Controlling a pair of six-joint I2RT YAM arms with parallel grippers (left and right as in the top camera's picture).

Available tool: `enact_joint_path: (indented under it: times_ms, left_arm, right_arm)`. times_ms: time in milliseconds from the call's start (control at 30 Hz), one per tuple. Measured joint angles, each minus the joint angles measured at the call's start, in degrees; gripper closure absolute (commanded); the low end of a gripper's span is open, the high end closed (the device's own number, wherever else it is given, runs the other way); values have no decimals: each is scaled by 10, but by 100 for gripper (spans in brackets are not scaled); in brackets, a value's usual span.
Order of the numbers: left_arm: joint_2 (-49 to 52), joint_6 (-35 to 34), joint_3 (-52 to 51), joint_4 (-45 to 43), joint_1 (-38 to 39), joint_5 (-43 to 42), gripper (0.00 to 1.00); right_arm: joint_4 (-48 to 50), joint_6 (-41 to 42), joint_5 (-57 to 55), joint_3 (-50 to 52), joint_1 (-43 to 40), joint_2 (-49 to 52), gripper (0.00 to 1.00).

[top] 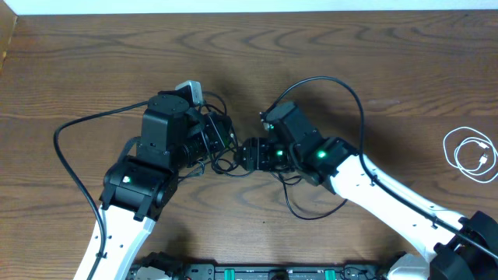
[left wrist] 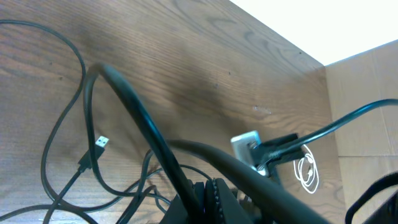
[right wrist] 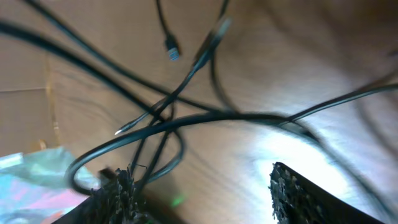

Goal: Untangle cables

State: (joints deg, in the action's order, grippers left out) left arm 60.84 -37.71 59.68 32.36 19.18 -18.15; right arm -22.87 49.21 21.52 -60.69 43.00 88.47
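Wood-grained surface (top: 373, 54) carried everything, and near its middle the two arms faced each other nose to nose. The left gripper (top: 223, 138) was closed. Whether it pinched a strand could not be told, since its own fingers did not show clearly. The right gripper (right wrist: 199, 180) had its jaws wide apart with nothing between them. The black cables (top: 226, 165) lay in a loose tangle between the two grippers, just ahead of the right one. Their strands ran mostly crosswise to its opening, so a short reach forward looked enough to take one. The white cable (top: 471, 153) sat coiled on its own near the right edge, well apart from both grippers and nearer the right arm. A small USB plug (left wrist: 101, 143) on one black strand lay free on the wood.
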Motion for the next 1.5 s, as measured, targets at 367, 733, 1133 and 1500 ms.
enact_joint_path:
  times_ms: [367, 733, 1133, 1500]
  left_arm:
    - [-10, 0, -1, -65, 0, -49, 92]
    - [-126, 42, -2, -55, -73, -87, 92]
    - [-207, 93, -2, -53, -164, -89, 92]
    - [-222, 110, -2, -5, -204, -21, 92]
  right_arm:
    - [25, 83, -54, 0, 70, 49, 48]
    - [-86, 90, -225, 0, 33, 81, 48]
    - [-121, 6, -333, -1, -92, 33, 38]
    - [-179, -78, -318, -1, -230, 33, 40]
